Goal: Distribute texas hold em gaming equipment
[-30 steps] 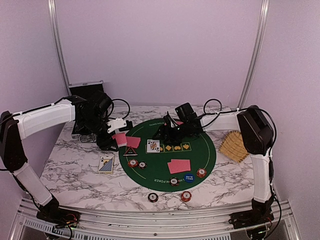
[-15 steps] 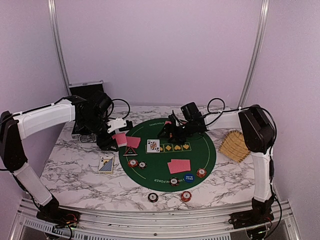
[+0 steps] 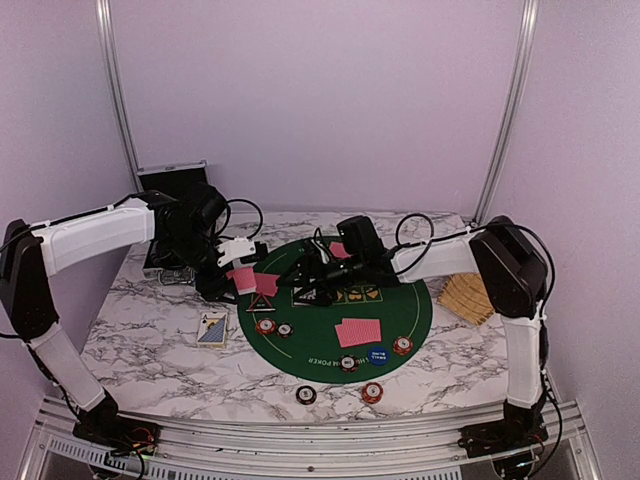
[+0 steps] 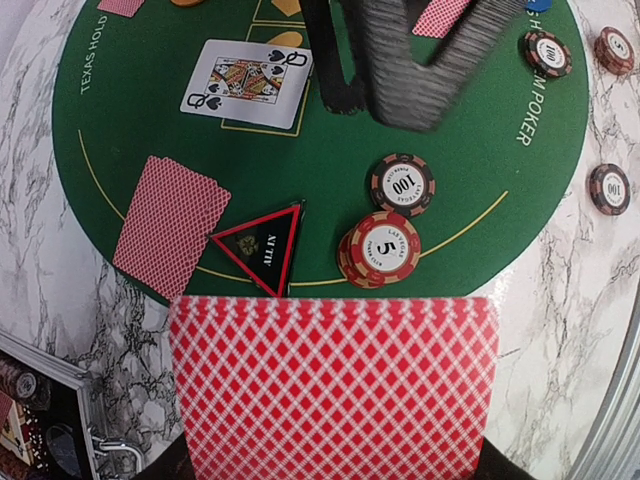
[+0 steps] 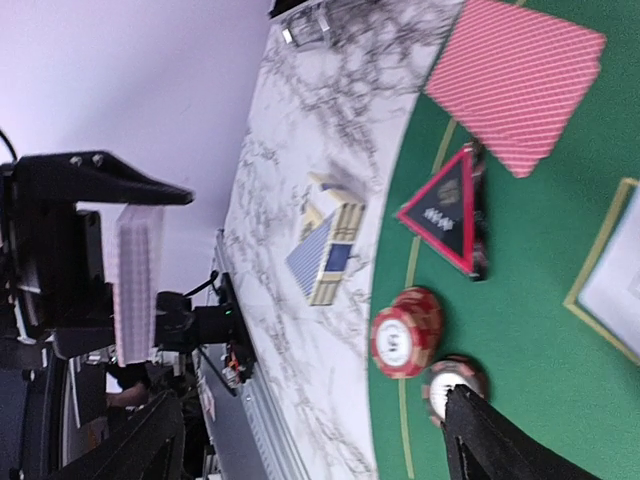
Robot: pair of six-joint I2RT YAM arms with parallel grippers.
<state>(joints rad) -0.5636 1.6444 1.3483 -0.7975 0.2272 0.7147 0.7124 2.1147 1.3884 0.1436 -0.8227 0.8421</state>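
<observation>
Card deck fast in left gripper beside mat edge; right gripper wide over mat centre.

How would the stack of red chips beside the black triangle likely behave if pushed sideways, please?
The stack of chips looks slightly staggered, so a side push would probably shear it apart. On the green mat it would likely drag rather than glide. A tipped chip might roll.

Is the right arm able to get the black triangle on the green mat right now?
Probably yes. The right tool is open, empty and out over the green mat, with the black triangle ahead of it. Nothing covers it, though the chip stack beside it might get bumped.
</observation>
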